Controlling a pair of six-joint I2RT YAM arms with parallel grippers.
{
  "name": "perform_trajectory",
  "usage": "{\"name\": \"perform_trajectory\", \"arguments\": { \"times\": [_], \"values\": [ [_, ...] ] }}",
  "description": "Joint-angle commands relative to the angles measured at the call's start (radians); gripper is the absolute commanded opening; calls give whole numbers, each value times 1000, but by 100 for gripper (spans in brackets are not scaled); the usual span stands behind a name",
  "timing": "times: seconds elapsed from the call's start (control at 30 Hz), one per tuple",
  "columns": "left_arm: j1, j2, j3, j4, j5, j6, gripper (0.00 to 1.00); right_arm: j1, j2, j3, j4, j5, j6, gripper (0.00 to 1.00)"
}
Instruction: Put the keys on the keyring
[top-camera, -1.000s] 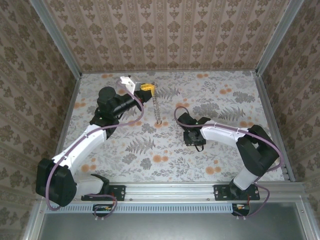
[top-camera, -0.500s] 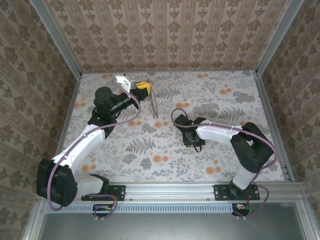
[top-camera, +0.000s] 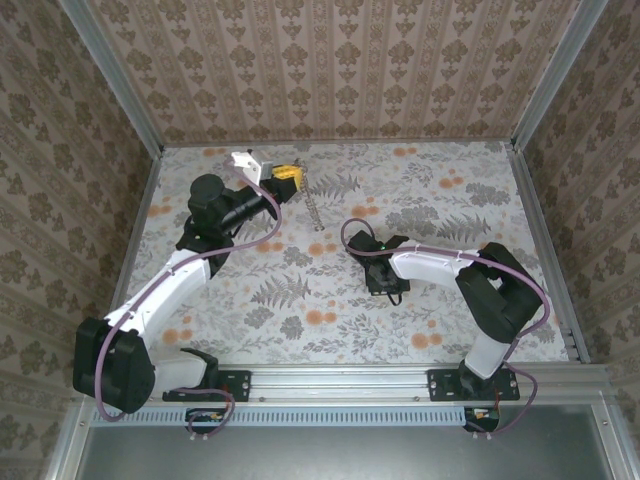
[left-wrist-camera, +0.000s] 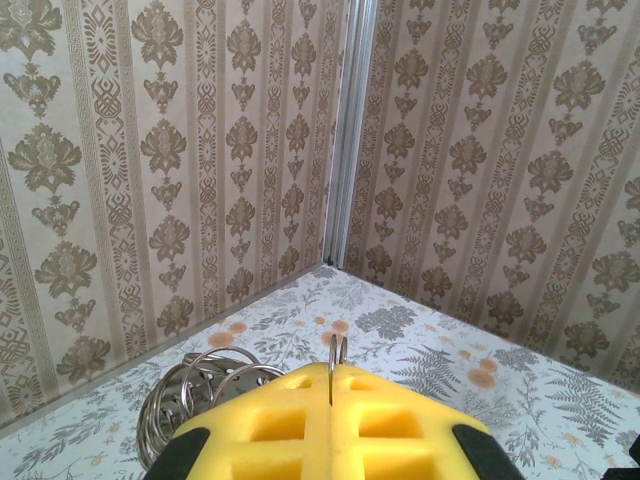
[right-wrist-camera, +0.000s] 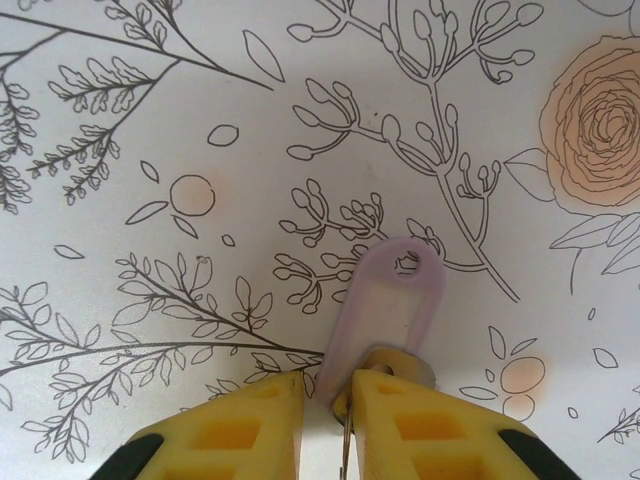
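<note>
My left gripper (top-camera: 288, 174) is raised at the back left, shut on the keyring (top-camera: 313, 205), whose thin chain hangs from it toward the table. In the left wrist view a thin metal ring (left-wrist-camera: 337, 352) is pinched edge-on between the yellow pads (left-wrist-camera: 300, 420), and more loops (left-wrist-camera: 200, 385) bunch at the left. My right gripper (top-camera: 388, 288) is down on the middle of the table. Its jaws (right-wrist-camera: 330, 385) stand a narrow gap apart over the end of the keys (right-wrist-camera: 395, 295), a lilac tag with a brass piece and a thin wire ring lying flat.
The table (top-camera: 430, 190) has a floral pattern and is walled by patterned panels (top-camera: 330, 70) at the back and both sides. A metal corner post (left-wrist-camera: 350, 130) stands ahead of the left wrist. The arm bases sit on a rail (top-camera: 340, 382) at the near edge.
The left gripper has shifted slightly left and back with the chain. The right gripper has edged left over the key, and its jaws have narrowed.
</note>
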Motion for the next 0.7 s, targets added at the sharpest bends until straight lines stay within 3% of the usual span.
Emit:
{"name": "perform_trajectory", "arguments": {
  "times": [0.0,0.67],
  "values": [
    [6,-21,3,69,27,-25,0,6,6,3,-24,5,8,22],
    [3,12,26,83,29,-47,0,4,-39,-25,-31,19,4,22]
  ]
}}
